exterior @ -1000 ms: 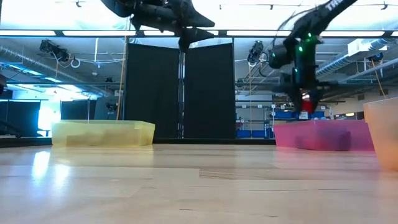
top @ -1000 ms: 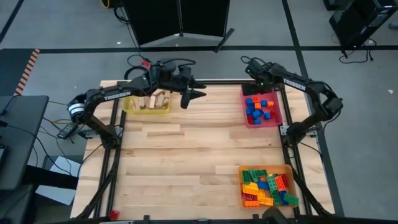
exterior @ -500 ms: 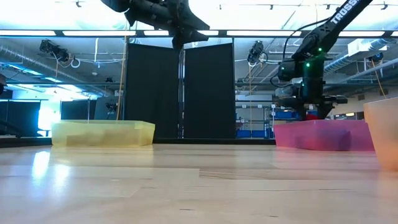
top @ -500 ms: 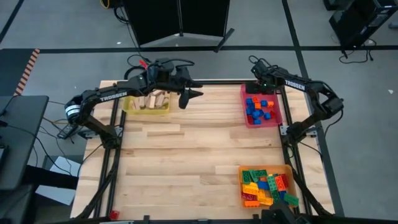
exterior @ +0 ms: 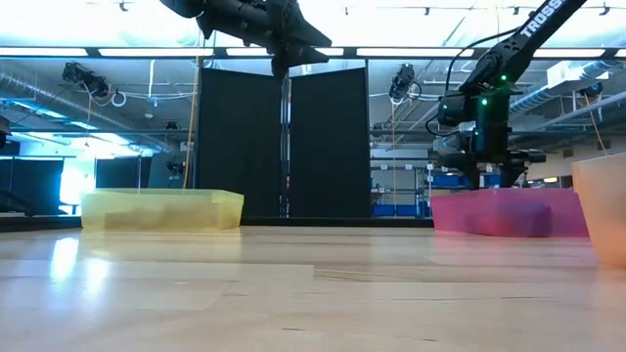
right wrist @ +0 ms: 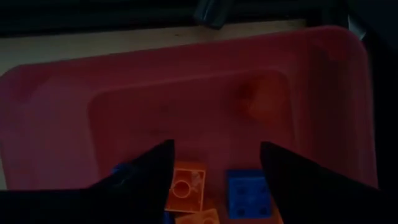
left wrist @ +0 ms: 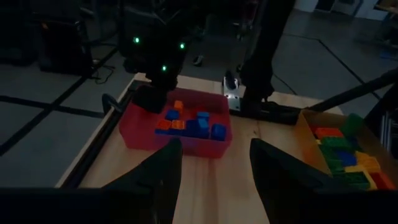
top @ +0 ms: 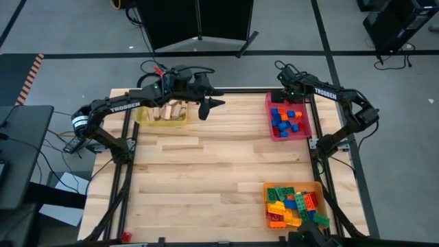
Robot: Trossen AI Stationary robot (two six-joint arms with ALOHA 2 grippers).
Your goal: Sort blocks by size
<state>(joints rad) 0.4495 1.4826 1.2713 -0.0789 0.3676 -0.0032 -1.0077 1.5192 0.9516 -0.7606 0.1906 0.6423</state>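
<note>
My arms are dark, jointed, lettered TROSSEN in white, trailing black cables, with green lights glowing

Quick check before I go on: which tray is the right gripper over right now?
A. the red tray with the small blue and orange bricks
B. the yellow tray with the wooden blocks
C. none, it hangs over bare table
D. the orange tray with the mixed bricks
A: the right gripper sits above the far end of the red tray, and its wrist view looks down past open fingers at the small bricks inside.
</note>
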